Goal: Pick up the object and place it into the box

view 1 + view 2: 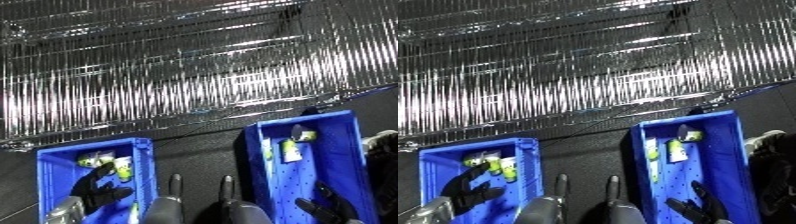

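Wire shelving, blue bins, labels unreadable

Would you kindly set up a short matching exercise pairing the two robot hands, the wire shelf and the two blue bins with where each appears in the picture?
Things:
1. left robot hand
2. right robot hand
3. wire shelf
4. small yellow-green items

Places:
A. across the top of the view, beyond both bins
B. over the right blue bin
C. lying in both bins
D. over the left blue bin

Pairs: 1-D, 2-B, 3-A, 4-C
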Tool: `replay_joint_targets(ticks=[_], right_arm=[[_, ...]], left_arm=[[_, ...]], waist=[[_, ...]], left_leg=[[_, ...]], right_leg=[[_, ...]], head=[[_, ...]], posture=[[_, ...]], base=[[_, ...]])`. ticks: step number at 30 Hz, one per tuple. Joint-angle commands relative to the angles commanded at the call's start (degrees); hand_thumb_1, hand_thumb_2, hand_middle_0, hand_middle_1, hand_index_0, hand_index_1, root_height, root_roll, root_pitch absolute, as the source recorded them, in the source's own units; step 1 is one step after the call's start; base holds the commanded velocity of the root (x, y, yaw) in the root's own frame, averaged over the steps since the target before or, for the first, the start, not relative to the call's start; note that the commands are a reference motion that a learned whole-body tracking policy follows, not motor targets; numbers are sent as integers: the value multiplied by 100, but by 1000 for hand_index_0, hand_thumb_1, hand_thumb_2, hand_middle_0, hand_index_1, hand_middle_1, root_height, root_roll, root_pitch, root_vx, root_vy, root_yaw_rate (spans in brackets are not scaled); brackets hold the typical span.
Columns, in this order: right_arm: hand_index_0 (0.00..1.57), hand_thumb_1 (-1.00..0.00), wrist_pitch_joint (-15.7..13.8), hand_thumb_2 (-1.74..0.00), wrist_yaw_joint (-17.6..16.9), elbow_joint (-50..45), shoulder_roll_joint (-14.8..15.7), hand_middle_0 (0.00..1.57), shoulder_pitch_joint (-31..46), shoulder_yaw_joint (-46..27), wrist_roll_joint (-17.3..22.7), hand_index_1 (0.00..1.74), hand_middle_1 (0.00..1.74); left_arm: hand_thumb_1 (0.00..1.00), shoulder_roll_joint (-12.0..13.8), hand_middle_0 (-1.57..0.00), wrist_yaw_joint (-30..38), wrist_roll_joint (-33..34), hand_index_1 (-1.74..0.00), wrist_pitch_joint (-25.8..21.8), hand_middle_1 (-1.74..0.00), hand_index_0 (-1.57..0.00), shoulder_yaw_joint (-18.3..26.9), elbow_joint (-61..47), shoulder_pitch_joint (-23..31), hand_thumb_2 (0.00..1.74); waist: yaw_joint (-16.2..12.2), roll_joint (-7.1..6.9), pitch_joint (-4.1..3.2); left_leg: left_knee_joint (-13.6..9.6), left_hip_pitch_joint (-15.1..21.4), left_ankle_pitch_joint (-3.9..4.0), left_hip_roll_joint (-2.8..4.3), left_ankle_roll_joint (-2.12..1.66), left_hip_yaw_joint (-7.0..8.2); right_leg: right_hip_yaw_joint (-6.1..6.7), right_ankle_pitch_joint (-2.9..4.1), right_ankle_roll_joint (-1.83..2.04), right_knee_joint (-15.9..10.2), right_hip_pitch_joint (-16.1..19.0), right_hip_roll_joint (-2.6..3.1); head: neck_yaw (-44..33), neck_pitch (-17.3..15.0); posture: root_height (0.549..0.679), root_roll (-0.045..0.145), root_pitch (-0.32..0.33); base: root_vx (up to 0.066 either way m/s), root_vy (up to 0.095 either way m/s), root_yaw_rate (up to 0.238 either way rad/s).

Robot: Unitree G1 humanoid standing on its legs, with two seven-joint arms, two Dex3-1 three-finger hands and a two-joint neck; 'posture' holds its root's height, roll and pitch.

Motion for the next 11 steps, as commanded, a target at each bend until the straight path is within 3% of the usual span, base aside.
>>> replay_joint_targets(ticks=[6,11], right_arm=[[0,0,25,0,49,72,12,0,62,-56,-101,0,0],[0,0,43,0,89,110,30,0,101,-68,-194,0,0]], left_arm=[[0,9,0,-112,-6,0,44,0,0,49,30,21,0],[0,9,0,-202,-22,0,71,0,0,93,65,41,0]], waist=[[-13,10,-123],[-35,9,-174]], left_leg=[[0,9,5,88,-35,77],[0,66,-23,121,-30,138]], right_leg=[[-27,-7,44,-2,7,-54],[-23,-16,52,-2,33,-73]], head=[[-94,-15],[-202,-2]], posture=[[672,23,-12],[672,22,-16]], base=[[20,0,-33],[18,4,-27]])
